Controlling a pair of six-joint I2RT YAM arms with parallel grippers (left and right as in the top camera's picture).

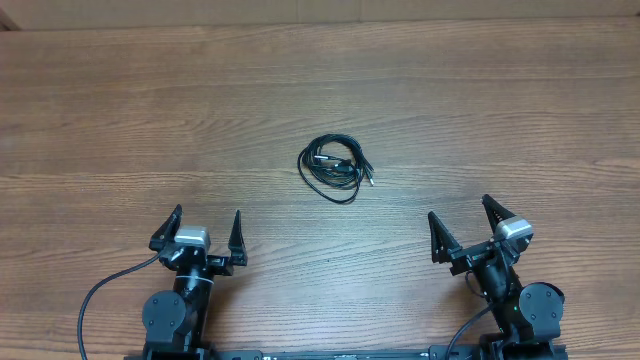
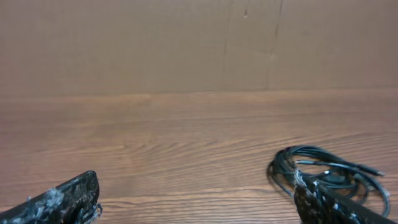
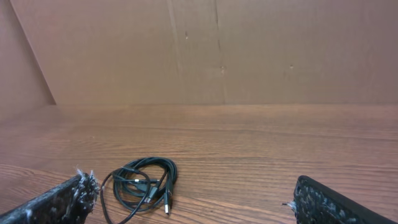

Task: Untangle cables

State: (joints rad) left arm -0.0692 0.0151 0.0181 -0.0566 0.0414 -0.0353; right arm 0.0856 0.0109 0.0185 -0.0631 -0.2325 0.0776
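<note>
The cables [image 1: 335, 168] lie in one small black coil with silver plug tips on the wooden table, near its middle. The coil shows at the lower right of the left wrist view [image 2: 329, 174] and the lower left of the right wrist view [image 3: 142, 185]. My left gripper [image 1: 207, 232] is open and empty, near the front edge, left of and nearer than the coil. My right gripper [image 1: 467, 226] is open and empty, right of and nearer than the coil. Neither touches the cables.
A brown cardboard wall [image 3: 217, 50] stands along the far edge of the wooden table [image 1: 150, 110]. A thicker black cord [image 1: 95, 295] runs from the left gripper toward the front.
</note>
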